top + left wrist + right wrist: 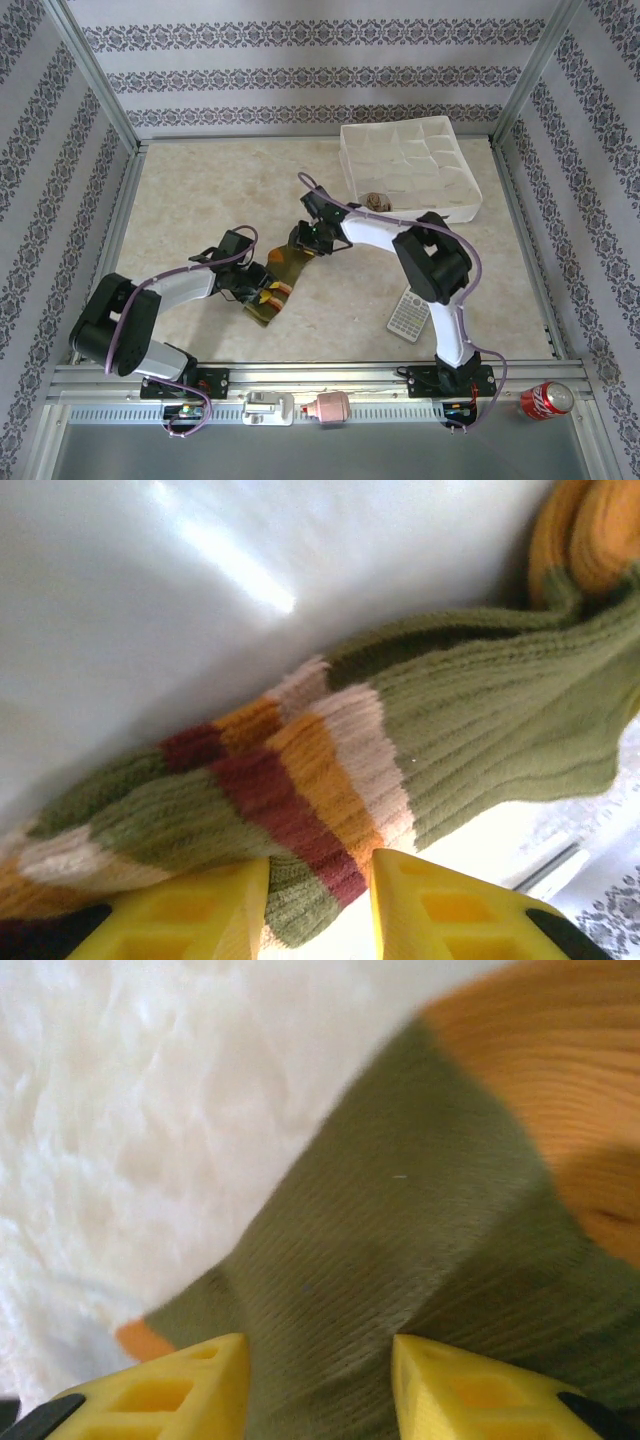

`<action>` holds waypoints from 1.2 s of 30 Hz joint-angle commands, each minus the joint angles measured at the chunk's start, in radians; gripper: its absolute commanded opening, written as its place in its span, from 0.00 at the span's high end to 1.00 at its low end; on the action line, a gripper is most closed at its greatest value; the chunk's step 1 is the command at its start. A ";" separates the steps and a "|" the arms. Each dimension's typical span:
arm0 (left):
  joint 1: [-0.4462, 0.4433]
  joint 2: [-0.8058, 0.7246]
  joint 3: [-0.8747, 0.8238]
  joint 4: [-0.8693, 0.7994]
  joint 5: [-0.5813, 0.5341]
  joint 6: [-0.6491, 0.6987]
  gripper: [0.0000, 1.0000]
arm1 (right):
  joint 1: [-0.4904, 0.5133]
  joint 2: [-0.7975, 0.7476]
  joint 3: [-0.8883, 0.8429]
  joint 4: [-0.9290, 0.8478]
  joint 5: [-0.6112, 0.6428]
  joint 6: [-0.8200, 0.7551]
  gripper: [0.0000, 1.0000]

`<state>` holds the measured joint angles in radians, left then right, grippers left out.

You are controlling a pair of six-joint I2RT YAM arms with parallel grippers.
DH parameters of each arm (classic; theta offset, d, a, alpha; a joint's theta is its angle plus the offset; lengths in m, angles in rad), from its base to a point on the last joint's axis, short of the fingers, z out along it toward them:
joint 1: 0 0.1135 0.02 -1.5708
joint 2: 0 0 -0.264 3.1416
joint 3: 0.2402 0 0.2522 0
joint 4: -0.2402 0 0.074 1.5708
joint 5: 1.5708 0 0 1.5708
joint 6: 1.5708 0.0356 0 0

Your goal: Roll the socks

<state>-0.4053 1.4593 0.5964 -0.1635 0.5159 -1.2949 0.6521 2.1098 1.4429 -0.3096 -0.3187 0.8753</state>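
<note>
The black, yellow-fingered left gripper (262, 290) (320, 905) extends toward three o'clock, the matching right gripper (305, 240) (320, 1385) toward nine o'clock. Each is open at the olive-green ribbed sock (480, 720) (400, 1250).

The left and far side of the tabletop (190, 200) lie bare, free to pass. The olive sock (264, 308) crosses the middle; at right the white divided tray (410, 160) and a calculator (408, 315) block the way

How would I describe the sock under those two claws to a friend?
Over the middle of the beige table, the sock runs from the left claw to the right claw. It is olive green with orange, red and cream bands, unlike the brown bundle in the white tray.
</note>
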 commanded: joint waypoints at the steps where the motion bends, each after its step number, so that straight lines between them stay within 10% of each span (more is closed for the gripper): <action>1: -0.064 0.071 -0.002 0.057 -0.008 -0.126 0.64 | -0.058 0.108 0.112 -0.095 -0.056 -0.060 0.58; 10: -0.123 0.044 0.106 0.009 -0.103 -0.194 0.49 | -0.101 0.176 0.383 -0.254 -0.183 -0.291 0.56; 19: -0.043 -0.246 0.064 -0.089 -0.141 -0.239 0.46 | -0.042 -0.529 -0.298 0.292 0.067 -0.651 0.47; 24: 0.088 -0.390 -0.002 -0.268 -0.095 -0.111 0.50 | 0.137 -0.776 -0.725 0.504 0.140 -1.102 0.15; 36: 0.114 -0.366 -0.123 -0.211 0.007 -0.057 0.52 | 0.389 -0.626 -0.762 0.402 0.304 -1.446 0.19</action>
<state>-0.2989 1.0729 0.4686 -0.3927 0.4866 -1.3834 1.0138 1.4311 0.6495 0.0620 -0.1017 -0.4496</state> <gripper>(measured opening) 0.476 0.816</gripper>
